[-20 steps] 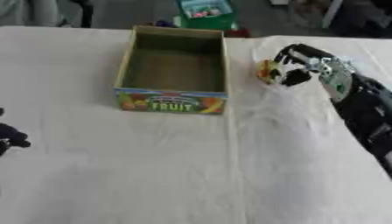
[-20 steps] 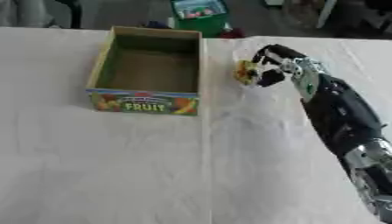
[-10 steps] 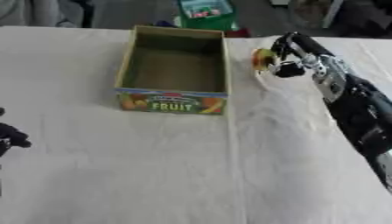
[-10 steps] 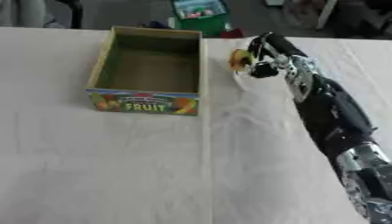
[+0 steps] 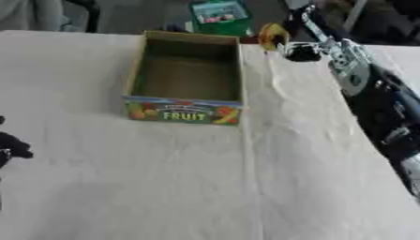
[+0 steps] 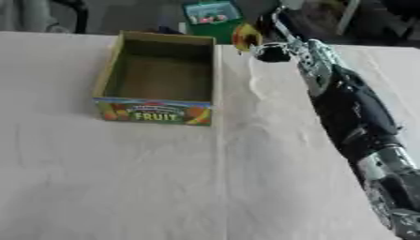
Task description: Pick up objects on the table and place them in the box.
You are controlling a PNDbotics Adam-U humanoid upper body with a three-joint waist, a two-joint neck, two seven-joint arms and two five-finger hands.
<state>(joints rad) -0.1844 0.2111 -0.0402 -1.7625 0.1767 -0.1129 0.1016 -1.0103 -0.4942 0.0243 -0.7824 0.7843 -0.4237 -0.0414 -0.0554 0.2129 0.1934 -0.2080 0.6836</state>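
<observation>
**Carry under way: object lifted, now at the box's far right corner**

Your table (image 5: 164, 187) has no other loose item in view. The box (image 5: 187, 77) sits open and empty. Your right hand (image 5: 305, 44) has travelled up and leftward from where it was a second ago, fingers curled round a small yellow object (image 5: 272, 35), now held above the table just beside the box's far right corner. Judgement: release needs further leftward travel. Left hand (image 5: 12, 147) idles at the left edge; fingers unreadable.
</observation>
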